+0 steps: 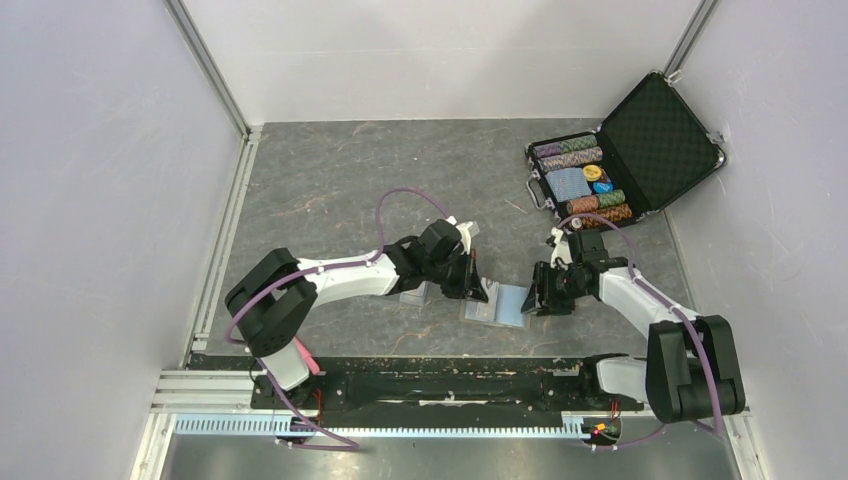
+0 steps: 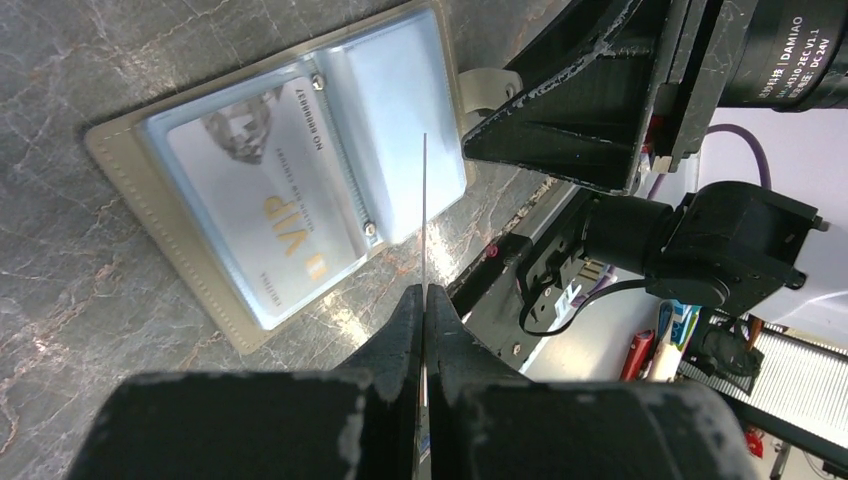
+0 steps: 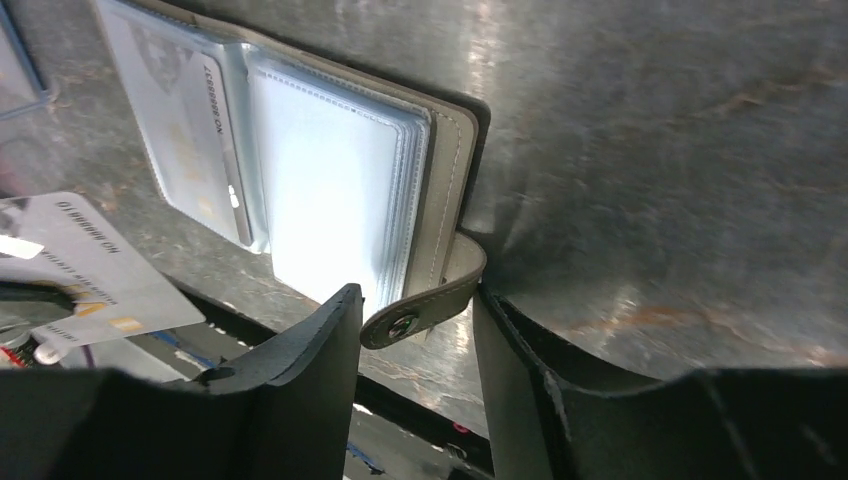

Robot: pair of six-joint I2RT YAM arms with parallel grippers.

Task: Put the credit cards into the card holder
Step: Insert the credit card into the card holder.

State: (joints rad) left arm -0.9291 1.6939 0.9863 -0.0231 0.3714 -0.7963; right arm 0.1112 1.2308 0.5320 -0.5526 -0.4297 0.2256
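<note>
The card holder [image 1: 497, 304] lies open on the table between my two grippers, pale blue pockets up. One credit card [image 2: 262, 190] with a gold "VIP" mark sits in its left pocket; it also shows in the right wrist view [image 3: 190, 150]. My left gripper [image 2: 424, 296] is shut on the second credit card [image 3: 90, 268], held tilted above the holder's left pocket. My right gripper [image 3: 415, 305] is open at the holder's right edge, with the snap strap [image 3: 425, 308] between its fingers.
An open black poker-chip case [image 1: 625, 150] with chips and a blue deck stands at the back right. A clear plastic case [image 1: 415, 295] lies just left of the holder, under the left arm. A metal rail [image 1: 225, 230] runs along the left wall.
</note>
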